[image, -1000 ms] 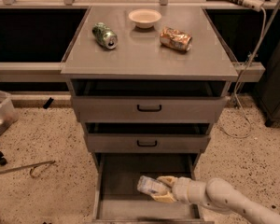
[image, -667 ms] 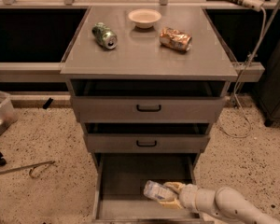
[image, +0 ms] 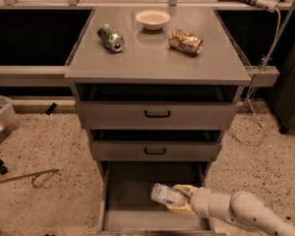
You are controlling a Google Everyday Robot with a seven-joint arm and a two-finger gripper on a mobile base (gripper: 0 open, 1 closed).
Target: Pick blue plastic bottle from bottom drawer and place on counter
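Note:
The blue plastic bottle (image: 164, 195) lies on its side in my gripper (image: 179, 199), inside the open bottom drawer (image: 123, 200), just over its grey floor. The gripper's tan fingers are shut around the bottle's right end. My white arm (image: 241, 211) reaches in from the lower right. The counter (image: 152, 58) is the grey top of the cabinet above.
On the counter lie a green soda can (image: 111, 37), a white bowl (image: 153, 19) and an orange-brown can (image: 185, 41). Two shallower drawers with black handles (image: 157, 114) stick out above the bottom drawer. A clear bin (image: 0, 122) and a metal rod (image: 24, 177) are on the speckled floor at left.
My gripper, holding the bottle, has shifted slightly right and lifted a little within the bottom drawer. The counter items have not moved.

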